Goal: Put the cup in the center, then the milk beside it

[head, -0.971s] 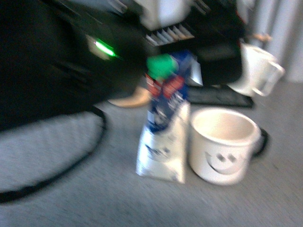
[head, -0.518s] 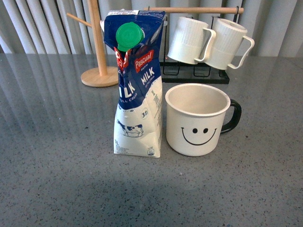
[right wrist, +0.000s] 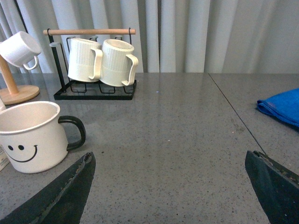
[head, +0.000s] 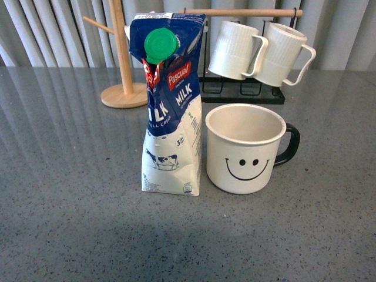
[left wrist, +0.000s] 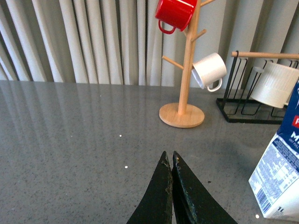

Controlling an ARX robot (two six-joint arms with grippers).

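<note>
The cup (head: 245, 150), a wide white mug with a black smiley face and black handle, stands upright mid-table. Right beside it on its left stands the milk (head: 170, 106), a blue-and-white Pascual carton with a green cap, taller than the mug. Neither arm shows in the front view. In the left wrist view my left gripper (left wrist: 168, 156) is shut with nothing in it, over bare table, and the milk (left wrist: 280, 177) is off to one side. My right gripper (right wrist: 168, 156) is open and empty, with the cup (right wrist: 33, 135) beside one finger.
Behind the pair, a black rack (head: 242, 88) holds two ribbed white mugs (head: 258, 51). A wooden mug tree (left wrist: 183, 84) carries a red mug (left wrist: 174, 13) and a small white cup (left wrist: 209, 71). A blue cloth (right wrist: 282, 108) lies on the right part of the grey table.
One second ago a dark arm filled the blurred front view by the tilted carton. It has since left the view; carton and mug stand still.
</note>
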